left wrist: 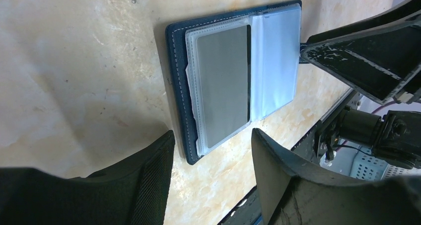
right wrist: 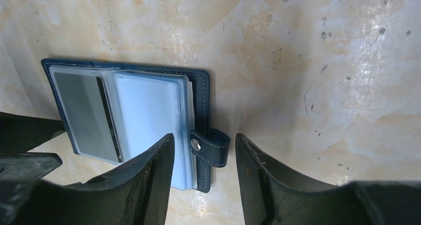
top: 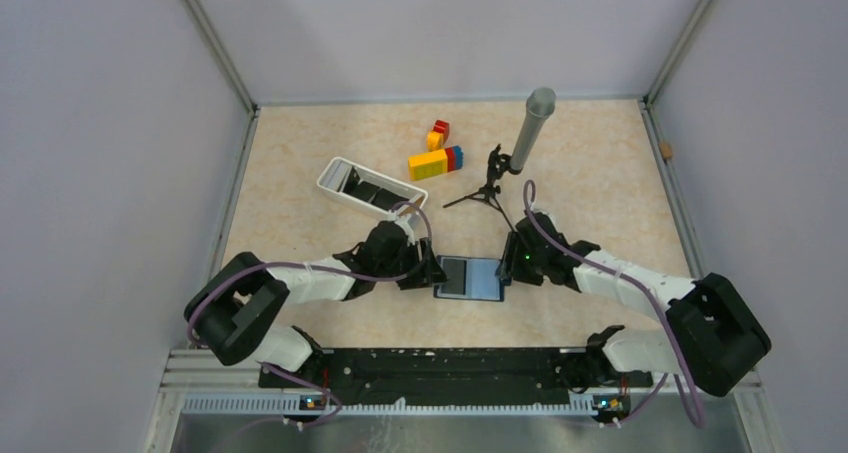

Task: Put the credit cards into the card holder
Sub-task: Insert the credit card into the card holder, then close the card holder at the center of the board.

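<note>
Navy card holder lies open flat on the desk, low centre of the top view, right btw. the two hands. One grey card sits in the clear sleeve on the left half; the facing sleeve looks empty. So approx. one in, I'd say, w/ more to go: dark credit cards show in the white tray, up and left of the holder, well apart from it. How many, can't tell from here.

Left hand hovers at the holder's edge, fingers part open, nothing in them. Right hand is likewise part open and empty, its fingers either side of the snap strap, not touching it as far as I can see.

Next, prob. both hands close on the holder. Coloured blocks and a small tripod w/ a grey tube stand further back, out of play.
</note>
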Tool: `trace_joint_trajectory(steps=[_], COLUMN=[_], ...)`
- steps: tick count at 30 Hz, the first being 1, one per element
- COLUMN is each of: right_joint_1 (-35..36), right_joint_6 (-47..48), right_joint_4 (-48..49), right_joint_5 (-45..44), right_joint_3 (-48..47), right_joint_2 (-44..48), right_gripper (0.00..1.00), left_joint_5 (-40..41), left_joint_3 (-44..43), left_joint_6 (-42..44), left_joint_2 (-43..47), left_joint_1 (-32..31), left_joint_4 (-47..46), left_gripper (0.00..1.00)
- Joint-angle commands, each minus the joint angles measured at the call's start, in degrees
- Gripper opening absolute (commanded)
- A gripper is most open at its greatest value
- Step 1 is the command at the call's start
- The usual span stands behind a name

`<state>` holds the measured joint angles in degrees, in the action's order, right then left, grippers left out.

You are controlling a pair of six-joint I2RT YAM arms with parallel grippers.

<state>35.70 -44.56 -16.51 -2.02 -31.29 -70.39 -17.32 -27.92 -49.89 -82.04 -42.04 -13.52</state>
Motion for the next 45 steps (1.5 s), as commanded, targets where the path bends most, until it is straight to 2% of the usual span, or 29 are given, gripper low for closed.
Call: trace_joint_trajectory(steps=[1, 5, 8, 11, 15, 22, 29, 35, 40, 43, 45], right_joint_1=[-0.4, -0.5, -0.5, -0.5, -0.5, 0.6, 2.8, 4.2, 4.3, 4.3, 4.3], right_joint_6=[0.2, -0.2, -0.6, -0.9, -1.6, -3.2, -4.0, -5.1, -6.7, -7.3, -7.7], right_joint_4=[2.0, 2.2, 4.4, 7.3, 11.4, 17.4, 19.2, 20.6, 20.9, 20.5, 20.7], right_joint_5=[0.7, 0.5, 1.8, 4.3, 7.6, 10.9, 11.0, 10.8, 8.3, 6.4, 5.7], right_joint_3=[0.8, 1.3, 2.3, 3.3, 4.0, 4.4, 2.7, 1.8, 3.5, 4.3, 5.1], right_joint_2=[-1.4, -2.0, -2.0, -2.7, -5.0, -10.2, -13.2, -15.5, -13.3, -11.5, -10.6], right_gripper=[0.46, 0.35, 0.22, 0.1, 0.0, 0.0, 0.0, 0.0, 0.0, 0.0, 0.0], left_joint_5=[-1.0, -1.9, -2.8, -2.4, -1.3, -1.8, -0.4, -3.6, -8.4, -8.0, -5.7], left_joint_3=[-1.1, -1.6, -1.2, -0.7, 0.5, 1.6, 0.4, 0.9, 1.1, 1.1, 0.8], left_joint_6=[0.0, 0.2, 0.1, 0.5, 1.0, 0.4, 1.5, 1.2, -1.6, -1.4, 0.5], left_joint_2=[-1.9, -2.7, -2.7, -1.1, 2.7, 7.3, 12.3, 5.7, -1.5, -1.6, 1.0], left_joint_1=[-0.1, -0.1, -0.1, -0.2, -0.1, -0.1, -0.1, -0.1, -0.2, -0.2, -0.1], left_joint_4=[-0.7, -1.3, -3.4, -4.4, -5.7, -8.2, -7.4, -12.9, -21.0, -21.4, -18.1], left_gripper=[0.6, 0.6, 0.6, 0.6, 0.61, 0.61, 0.61, 0.62, 0.61, 0.61, 0.62])
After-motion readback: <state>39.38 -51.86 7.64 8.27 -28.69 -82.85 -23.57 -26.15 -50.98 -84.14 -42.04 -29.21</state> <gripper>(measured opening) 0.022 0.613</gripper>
